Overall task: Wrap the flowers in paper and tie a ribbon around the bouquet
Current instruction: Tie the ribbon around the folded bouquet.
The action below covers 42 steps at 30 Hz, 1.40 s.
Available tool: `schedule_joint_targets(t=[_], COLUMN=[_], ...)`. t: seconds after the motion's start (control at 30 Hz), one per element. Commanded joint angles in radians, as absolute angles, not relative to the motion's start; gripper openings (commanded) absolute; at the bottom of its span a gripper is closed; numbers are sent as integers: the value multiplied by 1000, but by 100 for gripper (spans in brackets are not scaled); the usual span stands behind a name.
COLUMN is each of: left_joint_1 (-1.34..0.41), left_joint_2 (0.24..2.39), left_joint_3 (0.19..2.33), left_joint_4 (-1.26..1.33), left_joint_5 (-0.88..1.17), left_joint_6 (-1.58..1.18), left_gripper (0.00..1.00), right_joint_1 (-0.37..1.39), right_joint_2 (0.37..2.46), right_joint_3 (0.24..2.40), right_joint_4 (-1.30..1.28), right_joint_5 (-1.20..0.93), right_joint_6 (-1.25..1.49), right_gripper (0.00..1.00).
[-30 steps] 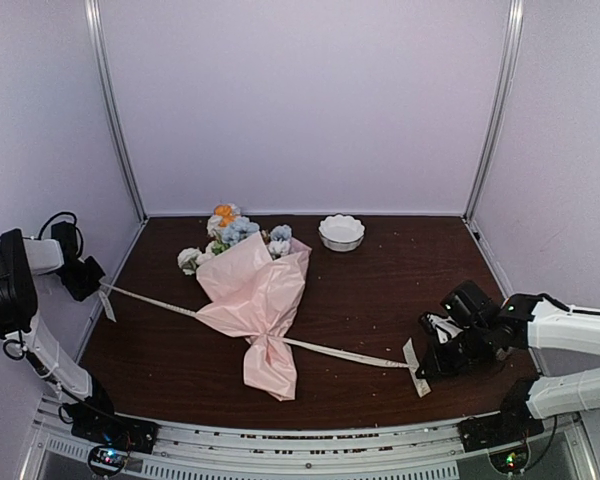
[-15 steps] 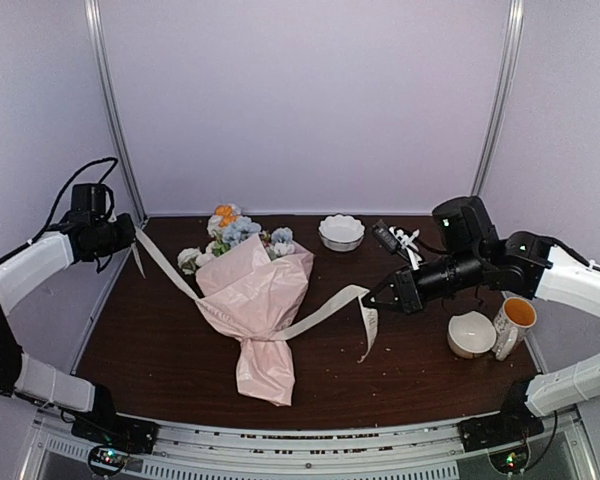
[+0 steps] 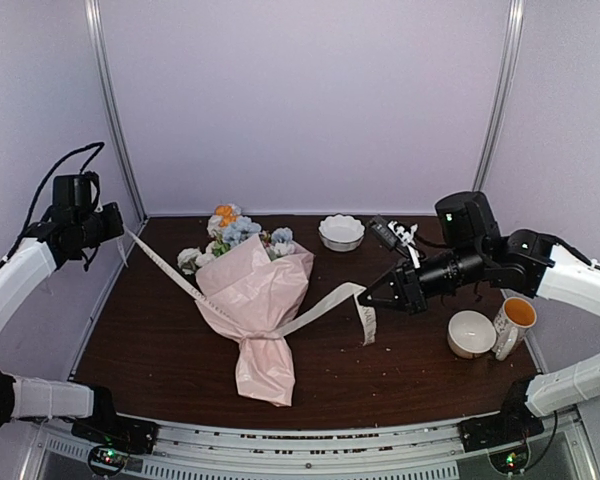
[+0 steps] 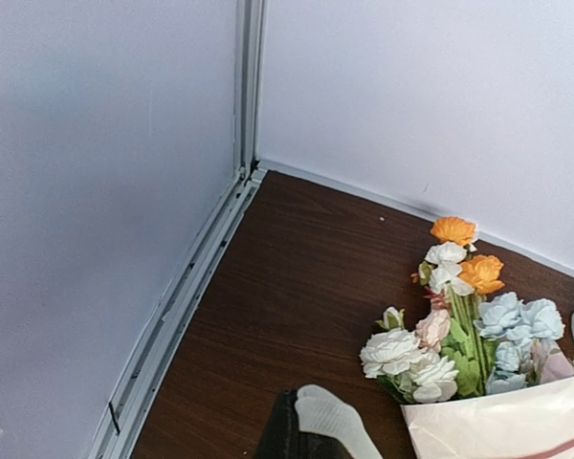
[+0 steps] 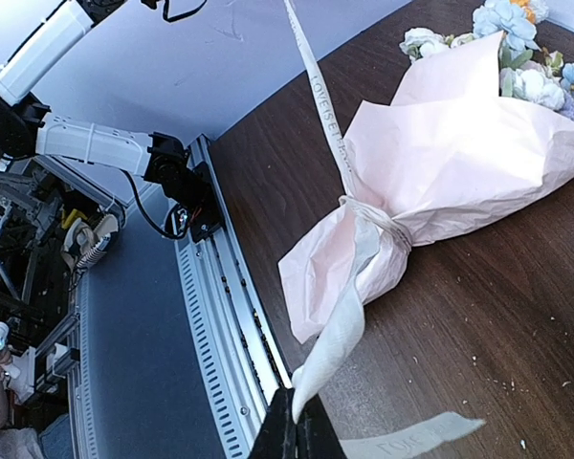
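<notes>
Top external: the bouquet (image 3: pixel 255 300) lies on the dark table (image 3: pixel 410 380), left of centre, blooms toward the back wall.
Paper: the pale pink paper (image 3: pixel 265 275) cones around the flowers (image 3: pixel 235 232), cinched low down.
Ribbon: the cream ribbon (image 3: pixel 170 272) circles the cinch and climbs away on both sides.
Left gripper: the left gripper (image 3: pixel 123 230) is up by the left wall, jaws pressed together on one ribbon end.
Right gripper: the right gripper (image 3: pixel 364 297) hangs right of the bouquet, pinching the other end, a short tail dangling.
Back wall: a white scalloped bowl (image 3: pixel 341 232).
Right edge: a cup (image 3: pixel 471 334) and mug (image 3: pixel 513 323), side by side.
</notes>
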<state>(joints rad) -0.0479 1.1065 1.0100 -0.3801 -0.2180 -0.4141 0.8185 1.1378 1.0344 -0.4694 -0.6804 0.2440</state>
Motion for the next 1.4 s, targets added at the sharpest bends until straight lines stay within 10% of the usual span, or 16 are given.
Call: schedule_joint_targets(t=[0.0, 0.83, 1.37], left_joint_1=[-37, 507, 376], left_joint_2=[1156, 1391, 1351], left_joint_3=[1013, 907, 888], left_joint_4=[-406, -297, -304], left_joint_5=[-326, -312, -331], left_joint_6=[-391, -602, -555], left_gripper=[0, 0, 0], right_joint_1=[745, 317, 329], right_joint_2=[1118, 925, 908], right_joint_3=[987, 363, 448], right_joint_4=[-521, -621, -601], right_joint_5=[-677, -466, -406], right_joint_6=[275, 647, 593], right_gripper=[0, 0, 0])
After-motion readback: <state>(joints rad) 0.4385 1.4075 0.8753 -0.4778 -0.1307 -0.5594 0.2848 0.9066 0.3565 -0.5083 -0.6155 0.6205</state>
